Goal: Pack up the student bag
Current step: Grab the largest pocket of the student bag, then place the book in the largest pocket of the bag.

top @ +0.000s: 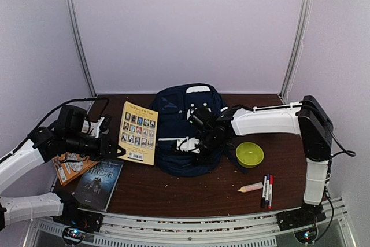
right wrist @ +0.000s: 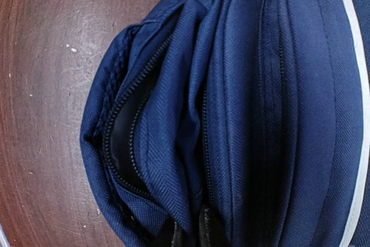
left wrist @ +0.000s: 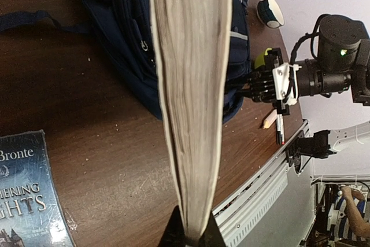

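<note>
The navy-blue student bag (top: 185, 128) lies flat in the middle of the table; it also shows in the left wrist view (left wrist: 130, 39) and fills the right wrist view (right wrist: 243, 108). My left gripper (top: 118, 151) is shut on a yellow-covered book (top: 139, 132) and holds it upright, just left of the bag; its page edge (left wrist: 193, 85) runs up the left wrist view from the gripper (left wrist: 193, 238). My right gripper (top: 199, 143) is shut on a fold of the bag's fabric (right wrist: 191, 224) beside an unzipped opening (right wrist: 124, 137).
A dark Brontë book (top: 99, 183) and an orange book (top: 72, 169) lie at the left front. A green bowl (top: 250, 154), a glue stick (top: 251, 187) and three markers (top: 267, 190) lie at the right. A roll of tape (left wrist: 270, 11) sits past the bag.
</note>
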Controlling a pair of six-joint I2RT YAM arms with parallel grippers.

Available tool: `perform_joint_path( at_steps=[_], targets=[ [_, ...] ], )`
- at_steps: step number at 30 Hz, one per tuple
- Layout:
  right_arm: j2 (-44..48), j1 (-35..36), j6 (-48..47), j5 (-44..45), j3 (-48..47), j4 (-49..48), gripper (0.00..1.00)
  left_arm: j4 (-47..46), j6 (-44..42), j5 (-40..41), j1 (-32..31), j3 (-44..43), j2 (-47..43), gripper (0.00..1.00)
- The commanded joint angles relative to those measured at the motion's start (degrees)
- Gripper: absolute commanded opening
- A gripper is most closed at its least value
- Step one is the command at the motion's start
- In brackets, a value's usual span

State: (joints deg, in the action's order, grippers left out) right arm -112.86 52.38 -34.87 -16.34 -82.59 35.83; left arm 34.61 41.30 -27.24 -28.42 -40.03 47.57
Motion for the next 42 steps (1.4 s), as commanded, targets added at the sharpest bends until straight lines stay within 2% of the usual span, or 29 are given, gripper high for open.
perform_joint_path(
  at_steps=[1,5,10,18,26,32,42],
  targets=[
    [1.21,0.1,1.59,1.91,-3.4,0.01,0.06,0.62,-3.39,-1.57,0.51,-3.16,0.2,0.0],
    [3.8,-0.44,1.92,2.47,-7.04,2.0,0.0,2.28,-5.74,-4.2,0.43,-5.13,0.09,0.0],
    [5.69,-1.95,3.8,3.37,-13.32,3.85,0.0,4.97,-9.0,-10.9,0.45,-8.33,-0.31,0.0],
    [3.28,-5.72,9.53,3.74,-28.24,8.11,0.0,8.08,-13.29,-22.69,0.17,-11.91,-2.34,0.0],
    [3.27,-6.78,10.28,5.2,-32.93,8.83,0.0,7.85,-15.71,-21.75,-5.98,-12.21,3.68,0.0],
    [3.74,-7.16,10.61,5.42,-32.82,8.5,0.0,-1.65,-12.62,-22.9,-7.63,-7.57,6.59,0.0],
    [4.42,-7.53,11.17,5.2,-32.64,8.29,0.0,-9.4,-11.44,-22.23,-10.49,-4.06,12.31,0.0]
  ],
)
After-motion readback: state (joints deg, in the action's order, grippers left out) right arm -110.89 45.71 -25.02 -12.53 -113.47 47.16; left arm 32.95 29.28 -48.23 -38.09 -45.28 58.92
